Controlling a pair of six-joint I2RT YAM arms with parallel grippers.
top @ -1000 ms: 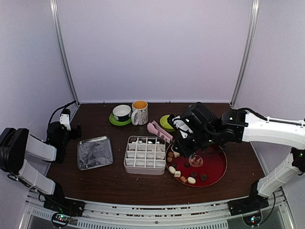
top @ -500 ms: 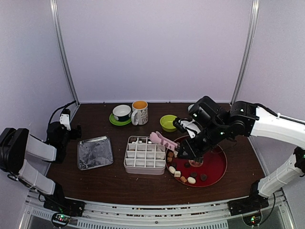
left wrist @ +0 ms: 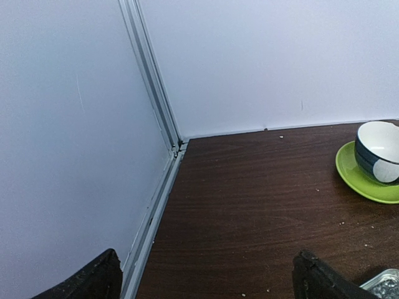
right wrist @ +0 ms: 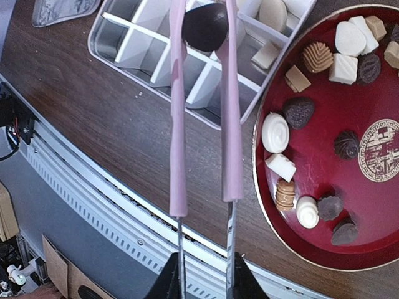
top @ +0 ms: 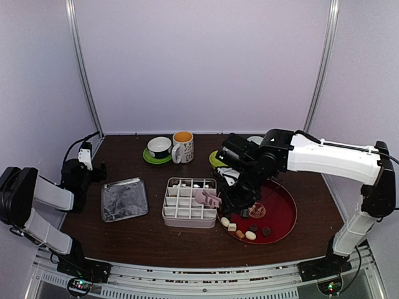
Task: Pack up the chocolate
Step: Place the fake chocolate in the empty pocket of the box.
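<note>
My right gripper [right wrist: 204,280] is shut on the handles of the pink tongs [right wrist: 230,124]. The tongs pinch a dark brown round chocolate [right wrist: 205,26] above the white divided tin [right wrist: 124,56]. In the top view the right gripper [top: 240,187] holds the tongs [top: 207,198] over the right side of the tin [top: 167,215]. Several chocolates [right wrist: 275,132] lie on the red tray [right wrist: 368,205], which lies to the tin's right in the top view [top: 283,215]. A few pale pieces [right wrist: 272,12] lie in tin cells. My left gripper [left wrist: 209,280] is open and empty at the far left [top: 93,171].
A silver lid [top: 124,199] lies left of the tin. A mug [top: 182,147] and a bowl on a green saucer [top: 159,148] stand at the back. A green bowl [top: 216,159] is partly hidden behind my right arm. The table's front edge and rail run near the tongs' handles.
My right arm has turned and shifted slightly toward the front, carrying the tongs and the dark chocolate over the divided tin. The left arm has not moved.
</note>
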